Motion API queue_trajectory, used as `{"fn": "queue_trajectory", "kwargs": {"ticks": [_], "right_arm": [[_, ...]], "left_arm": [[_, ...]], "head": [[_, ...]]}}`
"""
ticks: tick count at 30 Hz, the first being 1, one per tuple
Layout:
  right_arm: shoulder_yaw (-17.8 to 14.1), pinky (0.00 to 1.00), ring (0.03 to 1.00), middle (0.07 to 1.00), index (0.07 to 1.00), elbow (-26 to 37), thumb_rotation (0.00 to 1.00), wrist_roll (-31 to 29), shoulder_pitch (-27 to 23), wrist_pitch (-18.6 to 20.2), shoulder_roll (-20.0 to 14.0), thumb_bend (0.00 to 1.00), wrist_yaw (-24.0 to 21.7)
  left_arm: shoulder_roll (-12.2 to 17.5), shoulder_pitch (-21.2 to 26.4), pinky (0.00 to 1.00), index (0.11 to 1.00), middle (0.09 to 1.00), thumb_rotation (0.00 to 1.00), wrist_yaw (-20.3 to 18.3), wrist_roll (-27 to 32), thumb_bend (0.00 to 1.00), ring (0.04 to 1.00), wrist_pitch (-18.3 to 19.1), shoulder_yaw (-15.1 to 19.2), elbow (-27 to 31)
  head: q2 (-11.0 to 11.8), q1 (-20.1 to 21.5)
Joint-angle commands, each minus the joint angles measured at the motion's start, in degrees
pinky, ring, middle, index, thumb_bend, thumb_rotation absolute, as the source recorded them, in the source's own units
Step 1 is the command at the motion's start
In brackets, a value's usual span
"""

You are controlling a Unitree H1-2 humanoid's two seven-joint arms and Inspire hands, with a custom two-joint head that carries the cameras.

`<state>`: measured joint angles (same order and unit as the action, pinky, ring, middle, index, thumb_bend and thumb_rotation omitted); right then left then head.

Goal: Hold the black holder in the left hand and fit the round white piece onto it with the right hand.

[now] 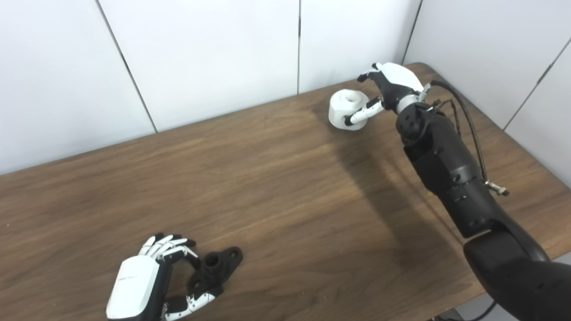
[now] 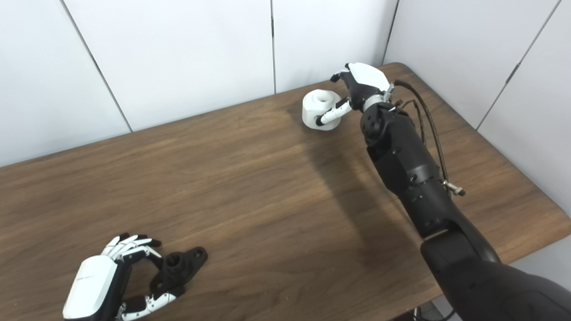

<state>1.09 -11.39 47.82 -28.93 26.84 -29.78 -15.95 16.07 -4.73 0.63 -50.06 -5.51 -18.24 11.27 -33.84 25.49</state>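
Note:
The black holder (image 1: 216, 266) lies on the table near the front left, its short tube pointing up. My left hand (image 1: 147, 281) is wrapped round the holder's left end, fingers curled on the far side and thumb (image 1: 192, 303) against the near end. The round white piece (image 1: 349, 108) stands on the table at the back right. My right hand (image 1: 392, 87) is beside it on the right. The thumb (image 1: 363, 114) lies along the piece's near side. The fingers (image 1: 368, 75) stay spread above and behind it, apart from it.
The brown wooden table (image 1: 276, 187) runs to white wall panels at the back. Its right edge (image 1: 535, 151) passes close to my right arm. A cable (image 1: 468, 120) loops off the right forearm.

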Motion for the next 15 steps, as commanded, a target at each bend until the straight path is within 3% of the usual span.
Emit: {"fn": "queue_trajectory", "kwargs": {"ticks": [1, 15], "right_arm": [[0.1, 1.00, 1.000, 0.989, 0.797, 1.1, 0.34, 0.8, -3.2, 0.0, -2.3, 0.96, 0.4], [1.8, 1.00, 1.000, 0.971, 0.732, 0.0, 0.33, -0.5, -2.5, -0.1, -3.2, 0.92, 2.2]], "left_arm": [[0.8, -0.2, 0.91, 0.485, 0.731, 0.04, -0.2, -1.5, 0.52, 0.825, 0.7, 0.2, -1.4], [0.6, -0.1, 0.91, 0.485, 0.729, 0.05, 0.0, -1.8, 0.52, 0.824, 1.0, -0.1, -1.5]], "head": [[0.1, 0.0], [0.0, -0.3]]}}
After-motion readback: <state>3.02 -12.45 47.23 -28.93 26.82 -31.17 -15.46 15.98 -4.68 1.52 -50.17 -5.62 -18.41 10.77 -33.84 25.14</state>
